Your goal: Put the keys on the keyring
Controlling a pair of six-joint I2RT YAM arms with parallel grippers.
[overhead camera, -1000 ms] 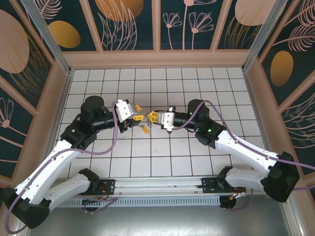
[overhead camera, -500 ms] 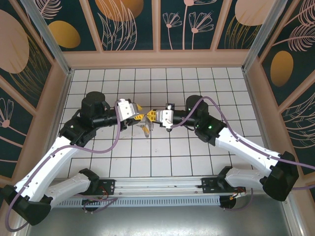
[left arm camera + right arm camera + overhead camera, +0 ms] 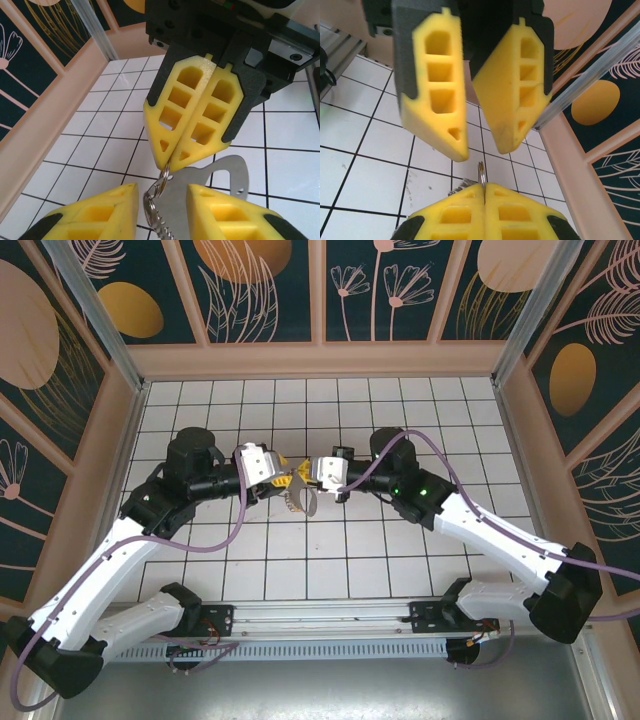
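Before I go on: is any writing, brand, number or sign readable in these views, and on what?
None can be read.
The key is bare metal, with no stamp that I can make out.
The keyring bears no marking.
The yellow fingers of the left gripper and the right gripper are plain.
The wall panels carry drawn flowers and leaves, no letters.

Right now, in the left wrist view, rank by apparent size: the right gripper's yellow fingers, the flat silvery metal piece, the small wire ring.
Largest: the yellow fingers of the right gripper.
Then the flat silvery metal piece, only partly visible.
Smallest: the small wire ring.
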